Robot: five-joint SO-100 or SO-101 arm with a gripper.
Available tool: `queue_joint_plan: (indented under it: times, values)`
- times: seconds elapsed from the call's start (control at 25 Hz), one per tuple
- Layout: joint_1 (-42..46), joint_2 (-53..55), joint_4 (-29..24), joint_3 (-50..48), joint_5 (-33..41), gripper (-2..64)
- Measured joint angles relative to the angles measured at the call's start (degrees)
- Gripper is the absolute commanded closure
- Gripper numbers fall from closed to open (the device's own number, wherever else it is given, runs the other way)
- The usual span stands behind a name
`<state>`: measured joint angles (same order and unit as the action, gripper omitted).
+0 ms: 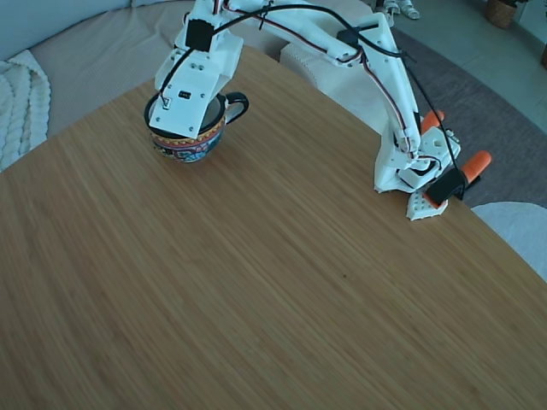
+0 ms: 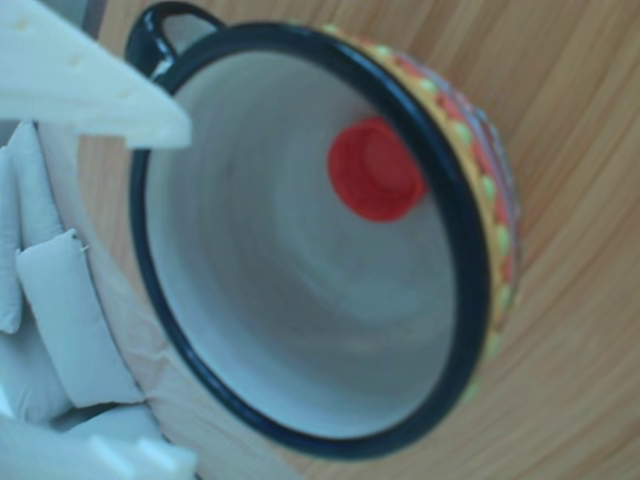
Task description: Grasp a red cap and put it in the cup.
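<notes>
In the fixed view the hand [image 1: 190,115] hangs over the cup [image 1: 190,147] at the upper left of the frame, its white body covering most of the cup's mouth. The arm [image 1: 376,77] runs right from there to its base [image 1: 419,171] at the table's [image 1: 256,290] right edge, where two orange clamp handles [image 1: 474,162] hold it down.

In the other view a white finger [image 2: 90,90] reaches in from the upper left, just above the cup's black rim [image 2: 470,260], and nothing is held against it. The second finger is not clearly shown, so how wide the hand stands open cannot be told. The red cap [image 2: 375,168] lies inside the cup, on the white bottom at the upper right of the frame, apart from the finger.

Judging from this, the drop is done and the task is at its last step. The next move calls for lifting the hand straight up, clear of the rim, without catching the cup or its handle [image 2: 165,25], and then pulling the arm back.

No brand, label or writing can be read on anything.
</notes>
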<state>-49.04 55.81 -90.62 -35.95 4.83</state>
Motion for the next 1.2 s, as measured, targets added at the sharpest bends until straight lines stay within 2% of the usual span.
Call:
queue_joint_plan:
  times: [0.24,0.52,1.2]
  values:
    - [3.3,0.0,-3.3,2.5,0.0,23.1]
    - [8.8,0.0,-3.6,9.2,0.4,23.3]
    - [19.6,0.0,-3.6,9.3,0.4,23.3]
